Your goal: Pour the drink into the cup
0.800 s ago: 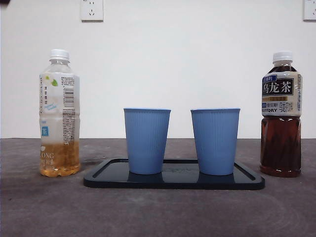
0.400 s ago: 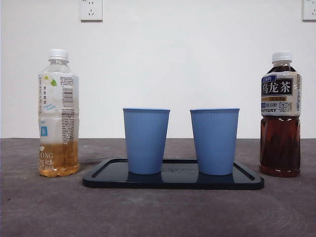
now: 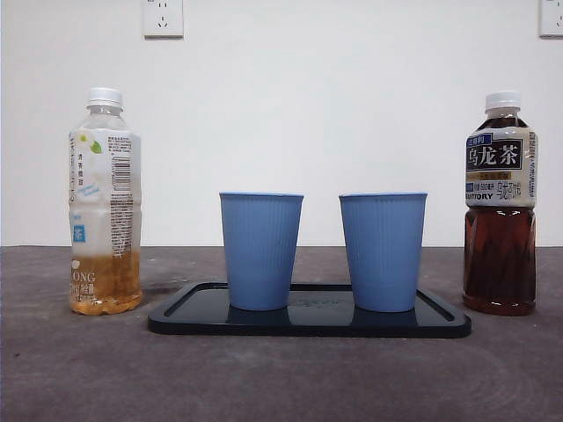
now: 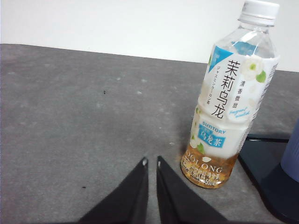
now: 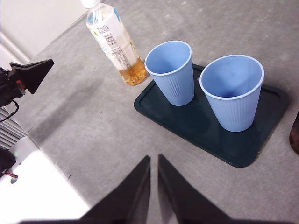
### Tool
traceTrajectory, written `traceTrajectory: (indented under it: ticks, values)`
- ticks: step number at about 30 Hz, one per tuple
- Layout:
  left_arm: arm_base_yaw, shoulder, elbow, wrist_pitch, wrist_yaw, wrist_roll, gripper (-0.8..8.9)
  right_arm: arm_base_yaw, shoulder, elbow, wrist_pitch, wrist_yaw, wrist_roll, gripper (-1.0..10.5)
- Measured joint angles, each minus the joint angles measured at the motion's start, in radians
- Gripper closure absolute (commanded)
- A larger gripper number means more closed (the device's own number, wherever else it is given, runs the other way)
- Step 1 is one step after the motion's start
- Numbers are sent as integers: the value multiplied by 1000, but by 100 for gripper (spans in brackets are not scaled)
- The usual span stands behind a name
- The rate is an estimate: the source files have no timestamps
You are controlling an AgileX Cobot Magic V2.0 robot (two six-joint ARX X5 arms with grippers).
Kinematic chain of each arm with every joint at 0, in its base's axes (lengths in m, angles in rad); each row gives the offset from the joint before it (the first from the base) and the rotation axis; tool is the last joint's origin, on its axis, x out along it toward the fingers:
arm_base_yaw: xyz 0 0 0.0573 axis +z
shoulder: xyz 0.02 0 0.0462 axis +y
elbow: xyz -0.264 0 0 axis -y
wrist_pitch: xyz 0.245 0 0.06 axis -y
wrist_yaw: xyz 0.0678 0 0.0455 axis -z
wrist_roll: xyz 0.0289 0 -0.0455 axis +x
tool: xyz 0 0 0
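1. We see the left gripper (image 4: 151, 163) with jaws nearly together, empty, near the jasmine tea bottle (image 4: 226, 100) on the table
2. Our right gripper (image 5: 153, 161) is equally narrow, empty, high above the table, back from the tray (image 5: 187, 123)
3. Two blue cups (image 3: 260, 251) stand on it; the oolong bottle (image 3: 500, 207) stands beside
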Motion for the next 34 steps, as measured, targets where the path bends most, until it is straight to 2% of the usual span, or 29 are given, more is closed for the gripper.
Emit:
traceTrajectory:
  ticks: [14, 17, 21, 23, 28, 30, 34]
  values:
    - [0, 0, 0, 0, 0, 0, 786, 0, 0, 0, 1, 6, 0, 924]
    - [0, 0, 0, 0, 0, 0, 786, -14, -23, 0, 7, 87, 0, 924]
    - [0, 0, 0, 0, 0, 0, 786, -69, -92, -71, 119, 151, -26, 924]
    - [0, 0, 0, 0, 0, 0, 786, -90, -139, -151, 215, 203, -44, 924]
    - [0, 0, 0, 0, 0, 0, 786, -124, -282, -433, 521, 453, -77, 924]
    - [0, 0, 0, 0, 0, 0, 786, -149, -343, -539, 613, 521, -83, 924]
    - [0, 0, 0, 0, 0, 0, 786, -197, -441, -701, 680, 568, -90, 924]
